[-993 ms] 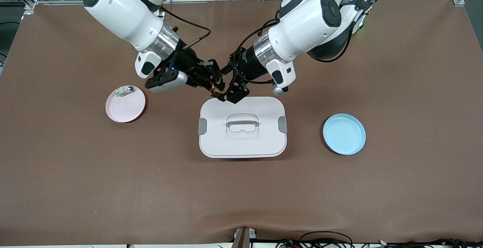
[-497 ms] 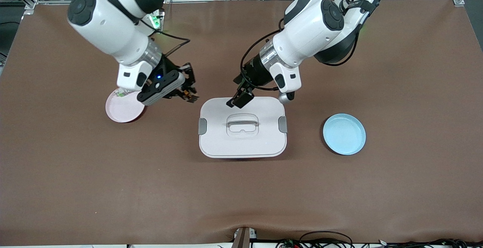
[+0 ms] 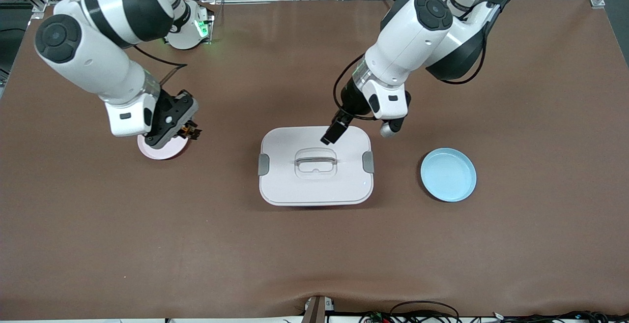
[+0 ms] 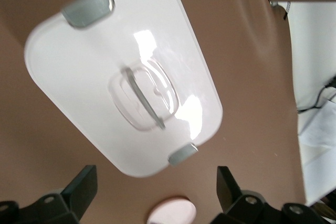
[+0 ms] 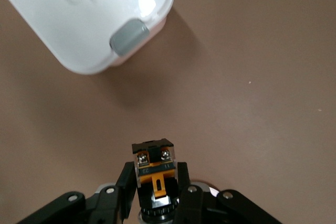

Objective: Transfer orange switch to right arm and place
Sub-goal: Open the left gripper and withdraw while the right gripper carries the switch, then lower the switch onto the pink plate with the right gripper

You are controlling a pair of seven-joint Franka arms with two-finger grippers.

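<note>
The orange switch [image 3: 190, 131], a tiny black block with an orange band [image 5: 154, 171], sits between the fingers of my right gripper [image 5: 155, 182], which is shut on it. In the front view that gripper [image 3: 186, 132] hangs over the edge of the pink plate [image 3: 159, 153], and the arm hides most of the plate. My left gripper [image 3: 333, 133] is open and holds nothing. It hovers over the white lidded box [image 3: 315, 185] on the side toward the robots' bases. The left wrist view shows its fingers [image 4: 81, 187] wide apart above the lid [image 4: 121, 77].
A light blue plate [image 3: 448, 174] lies toward the left arm's end of the table. The white box has grey side clips [image 3: 264, 164] and a moulded handle [image 3: 315, 158]. Brown mat covers the table. The pink plate [image 4: 170, 211] shows small in the left wrist view.
The two grippers have parted from their meeting over the box edge. The right arm swung toward the pink plate with the switch. The left gripper drew back, open, over the box.
</note>
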